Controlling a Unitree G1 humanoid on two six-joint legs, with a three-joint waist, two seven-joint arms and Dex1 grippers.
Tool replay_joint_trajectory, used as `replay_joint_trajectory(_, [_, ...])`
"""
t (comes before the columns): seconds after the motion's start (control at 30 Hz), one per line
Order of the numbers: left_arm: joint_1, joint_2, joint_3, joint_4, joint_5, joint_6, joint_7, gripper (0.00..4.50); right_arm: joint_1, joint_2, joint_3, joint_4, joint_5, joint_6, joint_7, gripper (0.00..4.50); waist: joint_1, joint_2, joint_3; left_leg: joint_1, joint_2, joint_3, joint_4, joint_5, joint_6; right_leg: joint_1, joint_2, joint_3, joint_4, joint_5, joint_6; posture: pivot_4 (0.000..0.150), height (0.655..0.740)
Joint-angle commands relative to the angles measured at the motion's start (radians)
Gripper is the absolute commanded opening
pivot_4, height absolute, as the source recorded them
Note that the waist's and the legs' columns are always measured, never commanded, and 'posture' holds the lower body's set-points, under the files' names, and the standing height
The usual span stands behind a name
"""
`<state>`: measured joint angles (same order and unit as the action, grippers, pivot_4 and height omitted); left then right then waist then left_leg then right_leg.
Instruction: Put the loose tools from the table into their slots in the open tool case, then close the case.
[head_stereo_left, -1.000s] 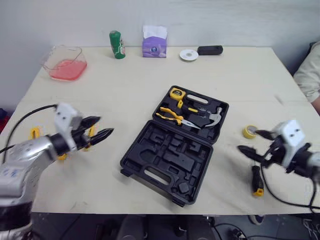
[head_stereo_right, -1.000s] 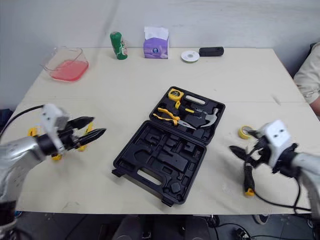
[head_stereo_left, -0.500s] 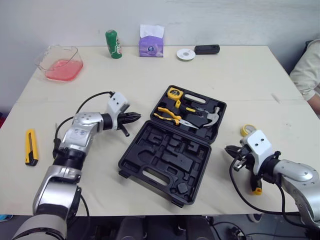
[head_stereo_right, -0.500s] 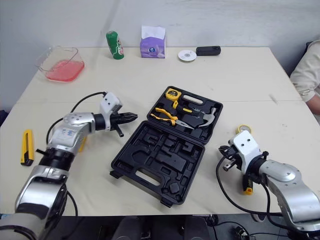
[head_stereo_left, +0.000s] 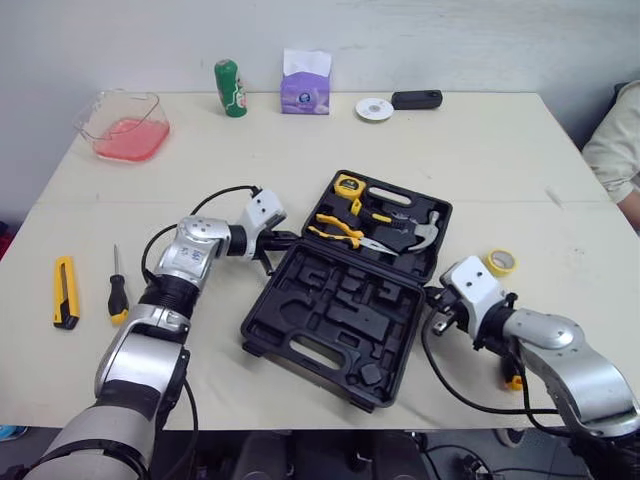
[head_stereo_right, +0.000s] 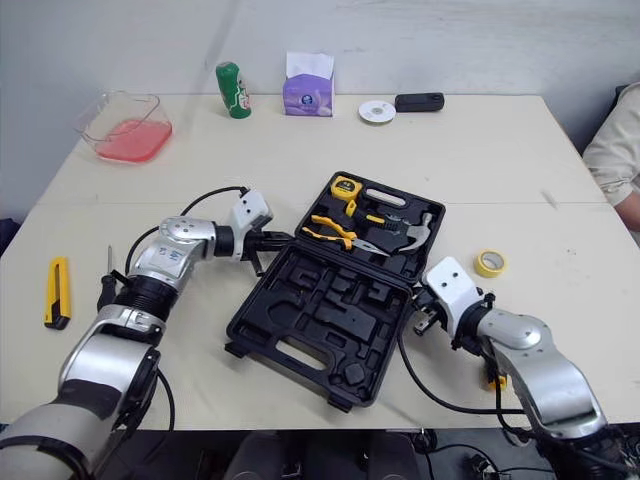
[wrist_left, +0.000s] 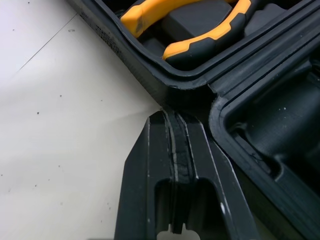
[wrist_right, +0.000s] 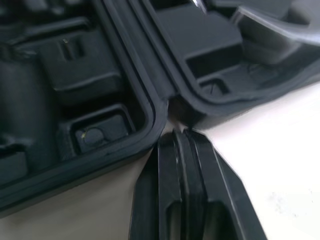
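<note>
- Nearest, the right gripper (wrist_right: 179, 136) has swung in from the table's edge; fingers pressed together on nothing, its tip sits at the tool case's (head_stereo_left: 330, 312) right hinge corner.
- The utility knife (head_stereo_left: 63, 305) and screwdriver (head_stereo_left: 118, 291) lie loose at left (closing looks premature).
- Farther back, the left gripper (wrist_left: 173, 118), likewise pinched empty, has reached the opposite hinge corner.
- The pliers (head_stereo_left: 340, 233) sit slotted beyond.

Light's bright and even across my desk (head_stereo_left: 480, 150), soft and from overhead, no harsh glare anywhere. Only thin shadows hug the edges of the tool case (head_stereo_left: 330, 300). Its black insides soak up light, with just a dull sheen on the rims in my wrist views.
</note>
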<state>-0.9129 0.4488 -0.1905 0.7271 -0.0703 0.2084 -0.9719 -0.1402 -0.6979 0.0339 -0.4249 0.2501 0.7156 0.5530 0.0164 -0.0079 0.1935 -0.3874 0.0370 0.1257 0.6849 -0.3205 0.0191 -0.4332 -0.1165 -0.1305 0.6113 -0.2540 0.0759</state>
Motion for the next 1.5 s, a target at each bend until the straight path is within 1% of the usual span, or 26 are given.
replay_joint_trajectory(0.03, [0.034, -0.012, -0.022, -0.129, -0.024, 0.048, -0.094, 0.00, -0.061, 0.010, 0.035, -0.030, -0.001, -0.031, 0.037, 0.03, -0.008, 0.000, 0.000, 0.000, 0.000, 0.000, 0.000, 0.000, 0.000, 0.000, 0.000, 0.000, 0.000, 0.000, 0.000, 0.150, 0.7244])
replay_joint_trajectory(0.17, [0.158, 0.054, -0.029, -0.392, -0.055, 0.169, -0.148, 0.00, -0.180, -0.005, 0.134, 0.036, -0.042, -0.088, 0.148, 0.03, -0.030, 0.000, 0.000, 0.000, 0.004, 0.001, 0.000, 0.000, 0.000, -0.001, 0.000, 0.001, 0.001, 0.000, 0.000, 0.150, 0.7244])
replay_joint_trajectory(0.3, [0.232, 0.080, 0.001, -0.536, -0.065, 0.248, -0.120, 0.00, -0.251, 0.023, 0.194, 0.101, -0.076, -0.129, 0.207, 0.03, -0.029, 0.000, 0.000, 0.000, 0.005, 0.001, 0.000, 0.000, 0.000, -0.001, 0.001, 0.001, 0.001, 0.000, 0.000, 0.150, 0.7244])
replay_joint_trajectory(0.4, [0.293, 0.084, 0.035, -0.637, -0.074, 0.317, -0.082, 0.00, -0.290, 0.065, 0.210, 0.165, -0.081, -0.152, 0.240, 0.03, -0.035, -0.001, 0.000, 0.001, 0.006, 0.002, 0.000, 0.000, 0.000, -0.001, 0.001, 0.002, 0.001, 0.000, 0.000, 0.150, 0.7244])
replay_joint_trajectory(0.47, [0.336, 0.093, 0.056, -0.700, -0.075, 0.362, -0.062, 0.00, -0.313, 0.061, 0.230, 0.220, -0.128, -0.202, 0.259, 0.03, -0.045, -0.001, -0.001, 0.001, 0.006, 0.002, 0.000, 0.000, 0.000, -0.001, 0.001, 0.002, 0.001, 0.000, 0.000, 0.150, 0.7244])
replay_joint_trajectory(0.53, [0.356, 0.098, 0.071, -0.730, -0.070, 0.387, -0.047, 0.00, -0.323, 0.064, 0.226, 0.244, -0.145, -0.219, 0.271, 0.03, -0.045, -0.001, -0.001, 0.002, 0.006, 0.003, 0.000, 0.000, 0.000, -0.001, 0.001, 0.003, 0.002, 0.000, 0.000, 0.150, 0.7244])
replay_joint_trajectory(0.67, [0.382, 0.115, 0.103, -0.749, -0.062, 0.414, -0.023, 0.00, -0.322, 0.086, 0.181, 0.251, -0.129, -0.205, 0.282, 0.03, -0.045, -0.001, -0.001, 0.002, 0.006, 0.003, 0.000, 0.000, -0.001, -0.001, 0.001, 0.003, 0.002, 0.000, 0.000, 0.150, 0.7244])
replay_joint_trajectory(0.83, [0.460, 0.155, 0.169, -0.760, -0.048, 0.407, 0.028, 0.00, -0.285, 0.006, 0.126, 0.295, -0.167, -0.246, 0.300, 0.03, -0.044, -0.001, -0.001, 0.001, 0.007, 0.008, 0.000, 0.000, -0.001, -0.008, 0.001, 0.008, 0.007, -0.001, -0.001, 0.150, 0.7244])
replay_joint_trajectory(0.9, [0.528, 0.170, 0.259, -0.792, -0.051, 0.333, 0.084, 0.00, -0.246, -0.024, 0.050, 0.284, -0.124, -0.214, 0.308, 0.03, -0.044, -0.001, -0.001, 0.001, 0.007, 0.010, -0.001, 0.000, -0.001, -0.010, 0.001, 0.010, 0.008, -0.001, -0.001, 0.150, 0.7244])
replay_joint_trajectory(0.93, [0.565, 0.170, 0.316, -0.830, -0.073, 0.315, 0.106, 0.00, -0.223, -0.034, 0.004, 0.264, -0.085, -0.185, 0.319, 0.03, -0.043, -0.001, -0.001, 0.001, 0.007, 0.011, -0.001, 0.000, -0.001, -0.010, 0.001, 0.011, 0.008, -0.001, -0.001, 0.150, 0.7244])
replay_joint_trajectory(0.97, [0.615, 0.168, 0.391, -0.888, -0.119, 0.337, 0.116, 0.00, -0.194, -0.048, -0.057, 0.244, -0.036, -0.162, 0.338, 0.03, -0.043, -0.002, -0.001, 0.001, 0.007, 0.012, -0.001, 0.000, -0.001, -0.010, 0.001, 0.011, 0.008, -0.001, -0.001, 0.150, 0.7244])
replay_joint_trajectory(1.0, [0.668, 0.163, 0.471, -0.960, -0.186, 0.387, 0.114, 0.00, -0.165, -0.064, -0.121, 0.223, 0.015, -0.146, 0.361, 0.03, -0.043, -0.002, -0.001, 0.000, 0.007, 0.012, -0.001, 0.000, -0.001, -0.011, 0.001, 0.012, 0.008, -0.001, -0.001, 0.150, 0.7244])
replay_joint_trajectory(1.03, [0.708, 0.161, 0.523, -1.016, -0.237, 0.428, 0.115, 0.00, -0.142, -0.078, -0.165, 0.206, 0.050, -0.137, 0.376, 0.03, -0.041, -0.002, -0.001, 0.000, 0.007, 0.012, -0.001, 0.000, -0.001, -0.011, 0.001, 0.012, 0.008, -0.001, -0.001, 0.150, 0.7244])
replay_joint_trajectory(1.1, [0.850, 0.145, 0.711, -1.162, -0.424, 0.533, 0.086, 0.00, -0.053, -0.131, -0.299, 0.166, 0.157, -0.106, 0.462, 0.03, -0.039, -0.002, 0.000, 0.000, 0.007, 0.013, 0.000, -0.001, -0.001, -0.011, 0.000, 0.013, 0.008, -0.001, -0.001, 0.150, 0.7244])
replay_joint_trajectory(1.13, [0.939, 0.140, 0.814, -1.212, -0.495, 0.583, 0.078, 0.00, 0.002, -0.163, -0.371, 0.159, 0.203, -0.086, 0.512, 0.03, -0.039, -0.002, -0.001, 0.000, 0.007, 0.012, 0.000, -0.001, 0.000, -0.011, 0.000, 0.014, 0.008, -0.001, -0.001, 0.150, 0.7244])
replay_joint_trajectory(1.2, [1.085, 0.142, 0.978, -1.237, -0.565, 0.639, 0.077, 0.65, 0.090, -0.221, -0.477, 0.173, 0.238, -0.072, 0.566, 0.00, -0.039, -0.002, -0.001, 0.002, 0.008, 0.012, -0.001, -0.002, -0.001, -0.010, 0.000, 0.017, 0.007, -0.001, -0.001, 0.150, 0.7244])
replay_joint_trajectory(1.23, [1.142, 0.143, 1.033, -1.231, -0.584, 0.645, 0.080, 0.86, 0.117, -0.242, -0.513, 0.188, 0.247, -0.063, 0.575, 0.66, -0.039, -0.003, -0.001, 0.002, 0.009, 0.012, -0.001, -0.003, -0.001, -0.009, 0.000, 0.019, 0.006, -0.001, -0.001, 0.150, 0.7244])
replay_joint_trajectory(1.27, [1.196, 0.145, 1.066, -1.221, -0.575, 0.624, 0.082, 1.33, 0.135, -0.256, -0.539, 0.202, 0.255, -0.059, 0.577, 0.96, -0.039, -0.004, -0.001, 0.004, 0.009, 0.012, -0.001, -0.003, -0.001, -0.008, 0.001, 0.019, 0.002, -0.001, -0.002, 0.150, 0.7244])
replay_joint_trajectory(1.33, [1.296, 0.134, 1.099, -1.192, -0.512, 0.534, 0.095, 2.23, 0.173, -0.292, -0.585, 0.260, 0.243, -0.087, 0.604, 1.94, -0.039, -0.005, -0.002, 0.006, 0.009, 0.013, -0.001, -0.007, 0.001, -0.007, 0.002, 0.017, 0.002, -0.001, -0.003, 0.150, 0.7244])
replay_joint_trajectory(1.37, [1.336, 0.126, 1.109, -1.181, -0.484, 0.498, 0.109, 2.72, 0.199, -0.324, -0.597, 0.311, 0.209, -0.135, 0.631, 2.44, -0.037, -0.005, -0.002, 0.010, 0.009, 0.013, -0.001, -0.010, 0.004, -0.004, 0.002, 0.016, 0.002, -0.002, -0.005, 0.150, 0.7244])
replay_joint_trajectory(1.43, [1.390, 0.112, 1.138, -1.175, -0.482, 0.469, 0.128, 3.65, 0.237, -0.391, -0.604, 0.417, 0.150, -0.213, 0.676, 3.47, -0.028, -0.004, -0.003, 0.017, 0.011, 0.014, -0.001, -0.015, -0.001, 0.005, 0.001, 0.016, -0.004, -0.005, -0.010, 0.150, 0.7244])
replay_joint_trajectory(1.47, [1.415, 0.111, 1.158, -1.166, -0.493, 0.468, 0.128, 4.15, 0.246, -0.420, -0.604, 0.465, 0.132, -0.242, 0.693, 4.04, -0.024, -0.005, -0.003, 0.018, 0.012, 0.014, -0.002, -0.016, -0.001, 0.006, 0.000, 0.016, -0.006, -0.009, -0.017, 0.150, 0.7244])
replay_joint_trajectory(1.5, [1.437, 0.113, 1.187, -1.131, -0.503, 0.464, 0.126, 4.49, 0.247, -0.444, -0.606, 0.520, 0.117, -0.282, 0.709, 4.45, -0.022, -0.006, -0.003, 0.017, 0.012, 0.014, -0.002, -0.016, -0.001, 0.005, 0.000, 0.017, -0.007, -0.010, -0.019, 0.150, 0.7244])
